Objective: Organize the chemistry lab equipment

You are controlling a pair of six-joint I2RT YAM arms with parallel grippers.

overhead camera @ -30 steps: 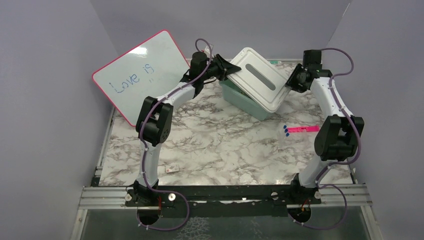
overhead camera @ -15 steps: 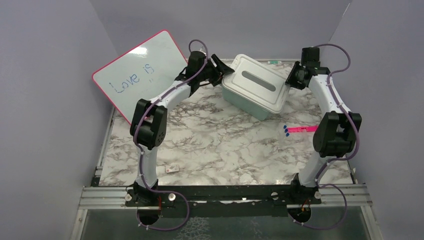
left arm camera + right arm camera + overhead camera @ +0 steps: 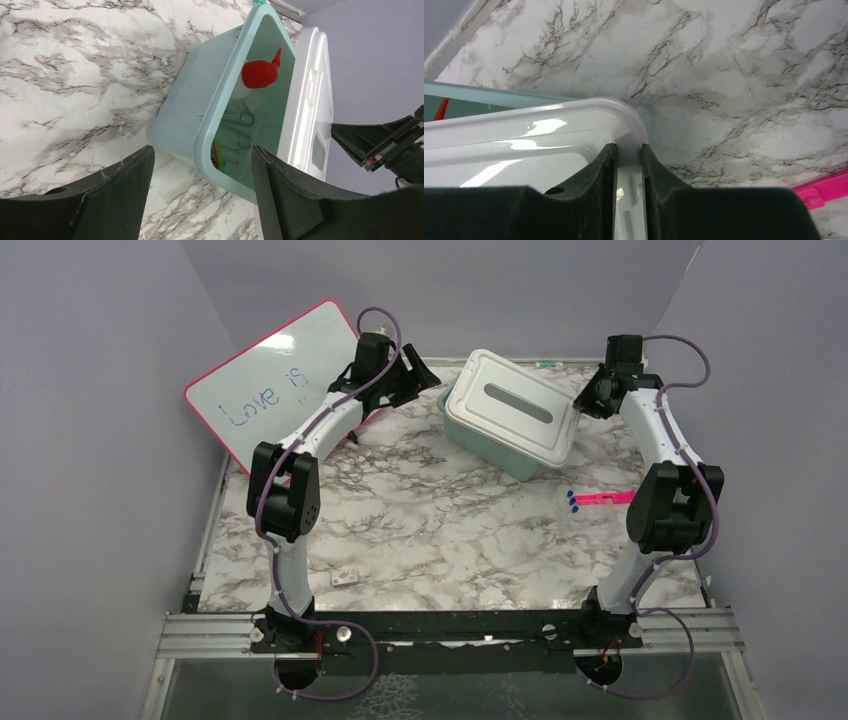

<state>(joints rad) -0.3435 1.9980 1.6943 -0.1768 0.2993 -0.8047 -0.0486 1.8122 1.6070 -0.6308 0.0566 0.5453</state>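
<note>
Equipment, a red-capped squeeze bottle (image 3: 259, 74) and forceps (image 3: 241, 125), lies inside the teal bin (image 3: 488, 445) near the tabletop's far edge, seen through a gap beside the askew white lid (image 3: 515, 405). Closing looks like the step in hand, and the lid needs sliding square. The right gripper (image 3: 629, 150) is clenched on the lid's corner; the left gripper (image 3: 201, 150) hangs spread and empty, apart from the bin.
</note>
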